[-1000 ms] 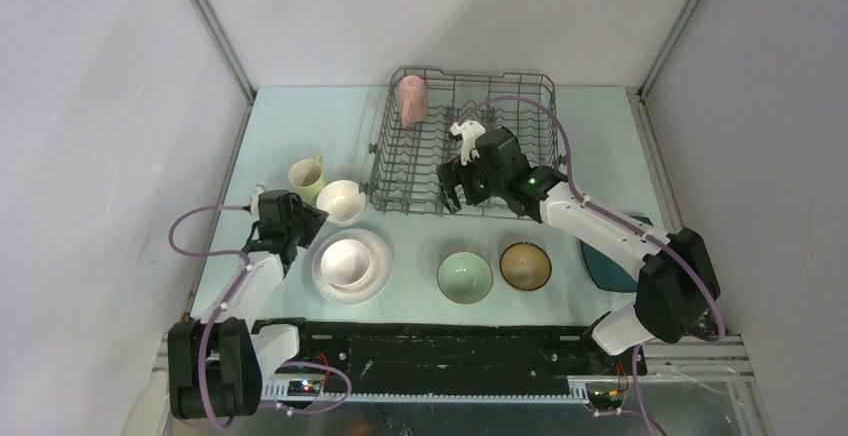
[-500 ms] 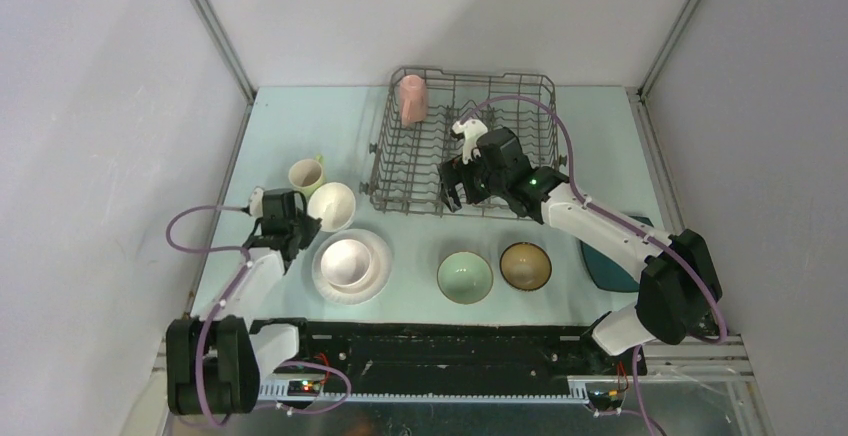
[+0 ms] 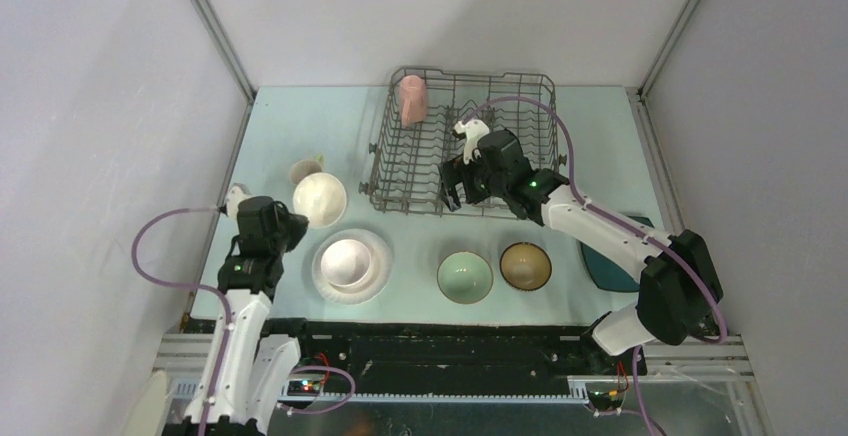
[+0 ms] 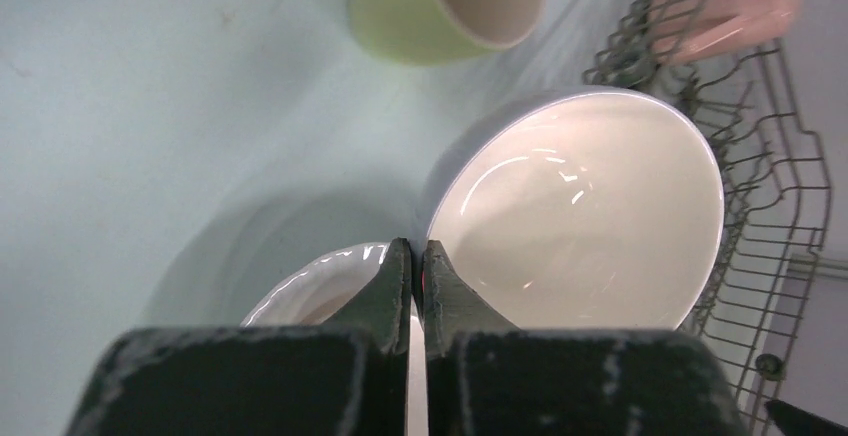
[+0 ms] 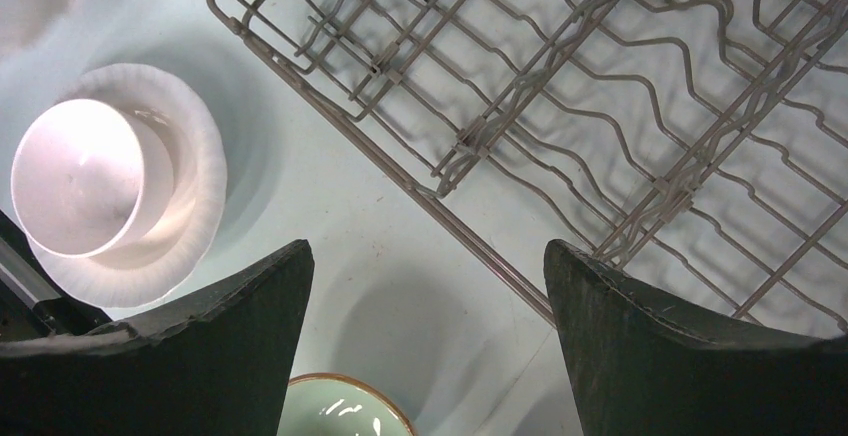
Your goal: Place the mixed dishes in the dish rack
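One pink ceramic mug [image 3: 411, 99] racked in dark grey wire dish rack [image 3: 400, 171]; left gripper [image 4: 418, 248] pinching round white bowl [image 4: 585, 226] by its rim, right gripper [image 5: 425, 251] agape, empty.

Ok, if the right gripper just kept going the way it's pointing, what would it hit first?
Probably the near rim of the dish rack, which crosses diagonally between the fingers of the open right gripper. Depth is unclear, so it might instead land on the table just outside it.
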You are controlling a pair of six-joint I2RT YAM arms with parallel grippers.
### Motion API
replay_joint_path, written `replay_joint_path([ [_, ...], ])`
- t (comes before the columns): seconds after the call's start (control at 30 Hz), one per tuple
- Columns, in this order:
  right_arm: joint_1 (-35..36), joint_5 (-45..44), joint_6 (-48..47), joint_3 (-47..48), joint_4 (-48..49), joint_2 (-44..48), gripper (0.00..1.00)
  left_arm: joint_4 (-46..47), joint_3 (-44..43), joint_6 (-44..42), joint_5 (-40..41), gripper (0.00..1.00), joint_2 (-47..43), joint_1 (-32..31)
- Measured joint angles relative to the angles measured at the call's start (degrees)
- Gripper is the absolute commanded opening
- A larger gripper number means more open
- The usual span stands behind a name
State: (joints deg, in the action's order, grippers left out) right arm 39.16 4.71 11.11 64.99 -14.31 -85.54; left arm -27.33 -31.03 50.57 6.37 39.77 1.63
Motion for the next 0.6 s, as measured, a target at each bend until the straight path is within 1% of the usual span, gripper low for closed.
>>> replay_joint_path([
  [0.17, 0.0, 0.0, 0.0, -1.6, 0.2, 1.2, 0.89, -4.6, -6.8, -3.3, 1.9, 0.0, -4.8, 0.0],
  [0.2, 0.0, 0.0, 0.0, -1.7, 0.3, 1.6, 0.94, -5.0, -7.8, -3.8, 1.8, 0.0, -5.6, 0.0],
  [0.27, 0.0, 0.1, 0.3, -2.1, 0.6, 2.5, 0.99, -4.9, -8.8, -4.7, 0.7, 0.0, -6.3, 0.0],
  [0.37, 0.0, 0.4, 1.7, -3.4, 2.5, 4.8, 1.0, -3.5, -8.9, -5.0, -5.1, 0.0, -6.1, 0.0],
  [0.4, -0.1, 1.0, 2.4, -4.3, 3.8, 5.8, 1.0, -1.9, -8.5, -4.8, -8.3, 0.0, -5.2, 0.0],
  [0.53, -0.1, 5.7, 6.4, -9.4, 11.8, 10.7, 1.0, 8.9, -4.9, -0.8, -20.4, 0.0, -0.3, -0.6],
  [0.6, -0.1, 8.6, 8.7, -11.4, 15.8, 12.3, 1.0, 13.8, -3.0, 1.7, -24.3, 0.0, 2.6, -1.8],
])
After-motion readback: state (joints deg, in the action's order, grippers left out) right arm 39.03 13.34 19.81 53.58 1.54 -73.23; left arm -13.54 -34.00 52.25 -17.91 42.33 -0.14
